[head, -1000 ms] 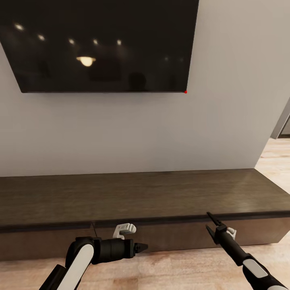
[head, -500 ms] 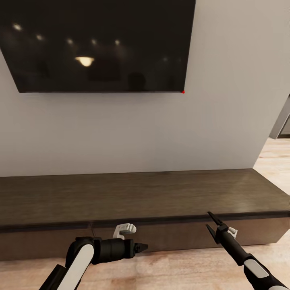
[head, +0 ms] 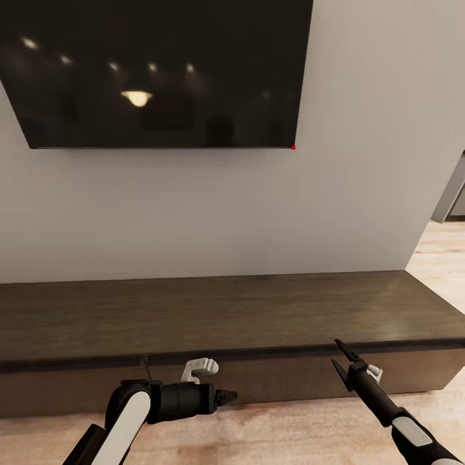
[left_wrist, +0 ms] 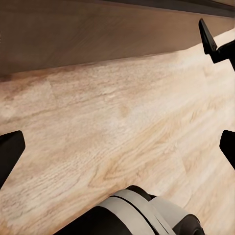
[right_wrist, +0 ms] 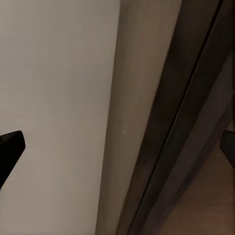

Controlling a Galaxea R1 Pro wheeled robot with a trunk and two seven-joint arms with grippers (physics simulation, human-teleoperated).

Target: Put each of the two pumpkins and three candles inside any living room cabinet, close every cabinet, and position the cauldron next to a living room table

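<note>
Robot faces the cabinet [head: 213, 316], the long dark wood console under the wall TV [head: 155, 71]. Cabinet fronts sit flush, top is bare. Left gripper [head: 227, 396] hangs low in front of the cabinet front, just above the plank floor [head: 271, 433], pointing sideways along it; fingers [left_wrist: 11, 149] spread wide with nothing between them. Right gripper [head: 342, 363] is at the cabinet's front top edge, angled up toward it; fingers [head: 345, 352] also spread, empty. Right wrist view looks along the cabinet edge [right_wrist: 181, 122] and the wall [right_wrist: 58, 98].
</note>
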